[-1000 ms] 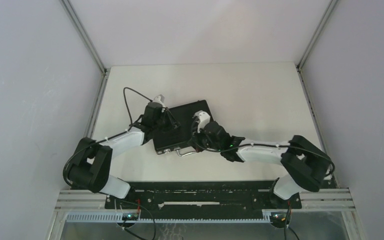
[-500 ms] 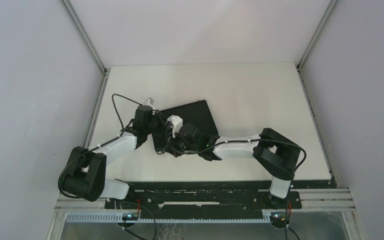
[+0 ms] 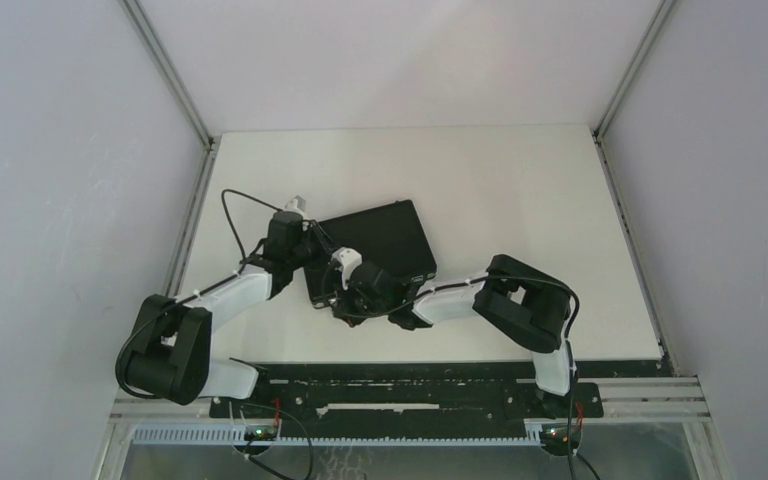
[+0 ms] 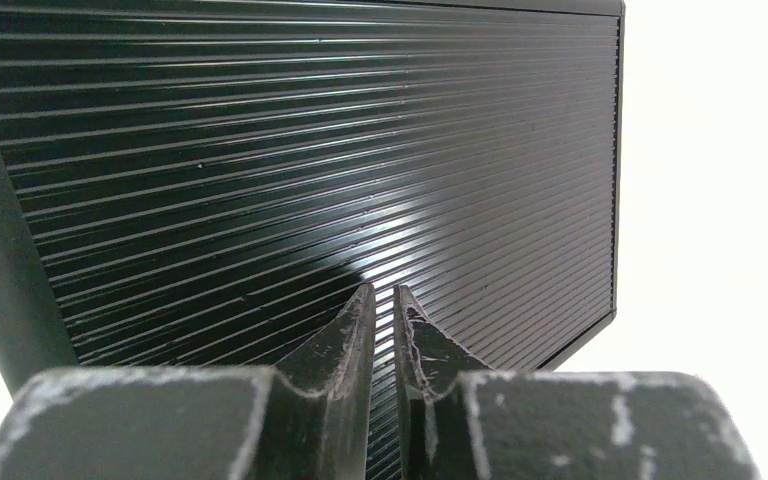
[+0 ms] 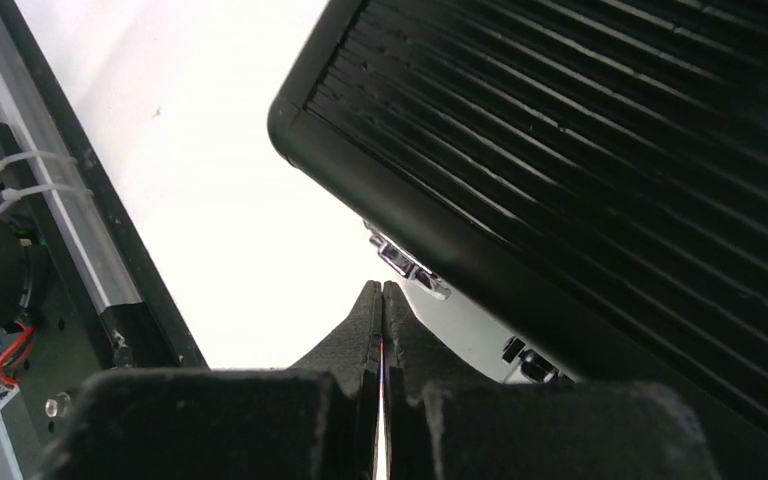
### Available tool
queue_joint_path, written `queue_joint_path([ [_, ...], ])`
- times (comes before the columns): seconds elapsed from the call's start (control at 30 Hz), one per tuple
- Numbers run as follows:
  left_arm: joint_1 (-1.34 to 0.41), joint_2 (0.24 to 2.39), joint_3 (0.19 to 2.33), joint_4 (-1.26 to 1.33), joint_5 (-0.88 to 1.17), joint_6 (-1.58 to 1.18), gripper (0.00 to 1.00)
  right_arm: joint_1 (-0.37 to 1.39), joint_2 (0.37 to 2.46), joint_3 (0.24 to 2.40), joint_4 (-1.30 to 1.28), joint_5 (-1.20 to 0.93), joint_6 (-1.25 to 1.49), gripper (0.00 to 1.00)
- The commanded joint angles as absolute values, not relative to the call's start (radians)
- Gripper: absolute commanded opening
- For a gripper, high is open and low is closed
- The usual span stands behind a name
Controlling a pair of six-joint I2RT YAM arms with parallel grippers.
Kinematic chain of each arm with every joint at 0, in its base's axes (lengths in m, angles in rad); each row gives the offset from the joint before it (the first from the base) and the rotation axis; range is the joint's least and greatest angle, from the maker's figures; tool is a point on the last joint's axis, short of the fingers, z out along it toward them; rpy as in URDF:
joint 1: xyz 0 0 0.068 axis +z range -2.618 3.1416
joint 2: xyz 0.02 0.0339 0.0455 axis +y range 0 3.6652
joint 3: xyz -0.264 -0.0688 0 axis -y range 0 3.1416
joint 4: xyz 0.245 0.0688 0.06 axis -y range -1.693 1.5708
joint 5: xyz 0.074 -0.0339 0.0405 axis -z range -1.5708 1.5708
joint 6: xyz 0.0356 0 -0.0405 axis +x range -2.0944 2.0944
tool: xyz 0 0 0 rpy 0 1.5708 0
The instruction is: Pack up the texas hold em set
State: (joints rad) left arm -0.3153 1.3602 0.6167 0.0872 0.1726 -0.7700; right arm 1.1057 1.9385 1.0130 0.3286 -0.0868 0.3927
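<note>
The black ribbed briefcase (image 3: 385,235) lies closed and flat on the white table, turned a little. Its chips, cards and tokens are hidden inside. My left gripper (image 3: 310,247) is at the case's left edge, over the lid; in the left wrist view the gripper (image 4: 381,296) is shut and empty, its tips just above the ribbed lid (image 4: 310,150). My right gripper (image 3: 340,297) is at the case's front-left corner; in the right wrist view the gripper (image 5: 381,291) is shut and empty, just below a silver latch (image 5: 407,266) on the case's front side (image 5: 610,160). The handle is hidden under the right arm.
The black base rail (image 3: 410,385) runs along the table's near edge and shows at the left of the right wrist view (image 5: 80,200). Grey walls close the table in on the left, right and back. The right arm lies low along the case's front.
My right gripper has swept left along the case's front edge, from near the handle to the front-left corner. My left gripper has shifted left, from over the lid to its left edge.
</note>
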Motion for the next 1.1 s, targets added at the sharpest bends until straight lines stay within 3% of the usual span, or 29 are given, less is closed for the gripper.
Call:
queue_joint_path([
  [0.0, -0.293, 1.382, 0.573, -0.028, 0.119, -0.748, 0.18, 1.101, 1.954, 1.034, 0.331, -0.084, 0.398, 0.00],
  [0.27, -0.294, 1.316, 0.552, -0.011, 0.093, -0.746, 0.20, 1.118, 1.806, 0.975, 0.303, -0.037, 0.360, 0.00],
  [0.53, -0.359, 1.078, 0.512, -0.040, -0.087, -0.738, 0.62, 1.102, 1.593, 0.857, 0.265, 0.086, 0.297, 0.00],
  [0.7, -0.395, 0.893, 0.461, -0.079, -0.257, -0.773, 0.67, 1.056, 1.558, 0.828, 0.256, 0.056, 0.274, 0.00],
  [0.8, -0.395, 0.802, 0.436, -0.118, -0.341, -0.791, 0.77, 1.060, 1.600, 0.833, 0.288, 0.026, 0.276, 0.00],
  [0.9, -0.394, 0.787, 0.433, -0.143, -0.387, -0.799, 0.86, 1.072, 1.685, 0.859, 0.329, -0.018, 0.308, 0.00],
  [1.07, -0.393, 0.801, 0.430, -0.107, -0.356, -0.798, 0.88, 1.063, 1.815, 0.917, 0.428, -0.064, 0.362, 0.00],
])
